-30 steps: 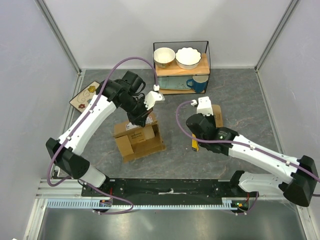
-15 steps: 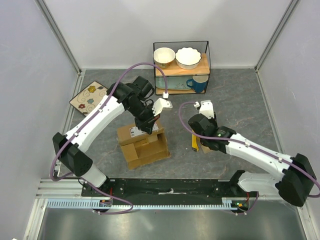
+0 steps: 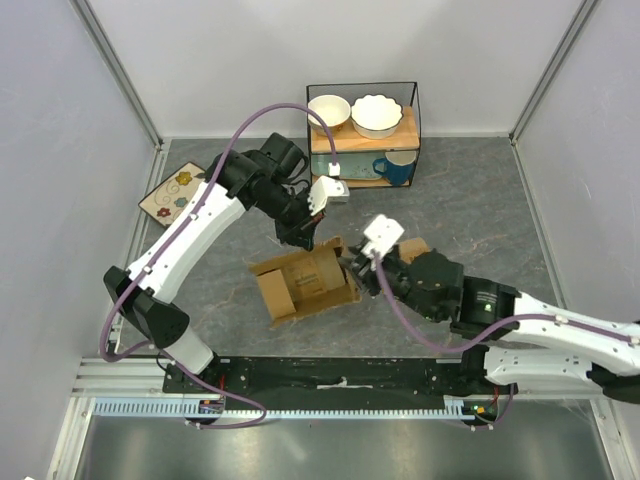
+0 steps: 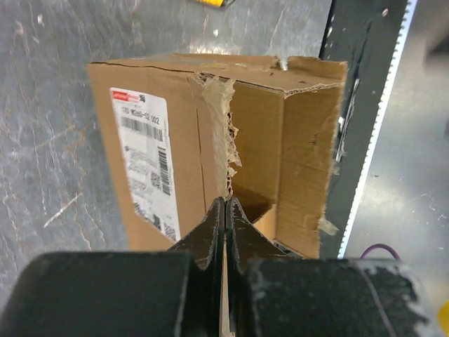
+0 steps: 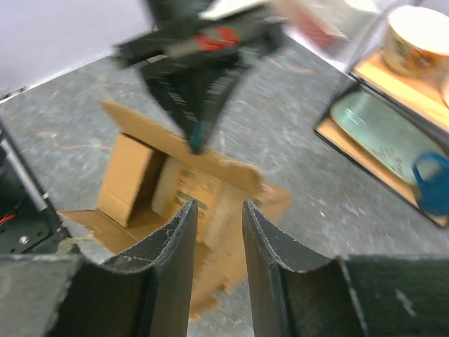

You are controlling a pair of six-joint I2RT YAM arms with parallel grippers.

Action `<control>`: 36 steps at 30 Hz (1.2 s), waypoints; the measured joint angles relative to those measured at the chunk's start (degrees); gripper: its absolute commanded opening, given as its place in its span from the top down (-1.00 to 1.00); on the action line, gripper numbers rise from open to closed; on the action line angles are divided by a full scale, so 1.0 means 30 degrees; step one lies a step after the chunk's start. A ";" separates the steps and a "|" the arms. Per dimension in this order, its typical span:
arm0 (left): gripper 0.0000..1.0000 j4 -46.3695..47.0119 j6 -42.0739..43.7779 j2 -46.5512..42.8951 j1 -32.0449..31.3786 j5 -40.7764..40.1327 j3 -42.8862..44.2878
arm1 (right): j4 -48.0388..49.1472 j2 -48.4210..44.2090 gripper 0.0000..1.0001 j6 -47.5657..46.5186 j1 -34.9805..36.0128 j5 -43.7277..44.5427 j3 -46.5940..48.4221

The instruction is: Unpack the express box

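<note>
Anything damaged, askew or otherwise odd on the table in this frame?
Yes. The brown cardboard express box has a ragged, torn edge along its opened side, seen in the left wrist view. From above it lies at a slant, with the left gripper pinching one flap.

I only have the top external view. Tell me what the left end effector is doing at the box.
Observer: The left wrist view shows the left end effector shut on a thin cardboard wall of the box.
Operator: Report the box's condition.
Observer: Its cut edge is torn ragged, next to a white label.
Operator: Now the right end effector.
Observer: In its wrist view the right end effector is open and holds nothing, with the box ahead of it.
</note>
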 measured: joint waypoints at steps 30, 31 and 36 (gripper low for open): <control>0.97 0.0058 0.0036 0.0459 -0.0087 0.2025 -0.2178 | -0.4954 1.1650 0.03 -0.5945 0.2739 -0.6732 0.4998; 0.96 0.0058 0.0058 0.0437 -0.0087 0.2018 -0.2215 | -0.5231 1.1927 0.02 -0.6040 0.2696 -0.6994 0.5071; 0.96 0.0073 0.0153 0.0182 -0.0131 0.2033 -0.2521 | -0.6288 1.2954 0.00 -0.6339 0.2492 -0.8480 0.5523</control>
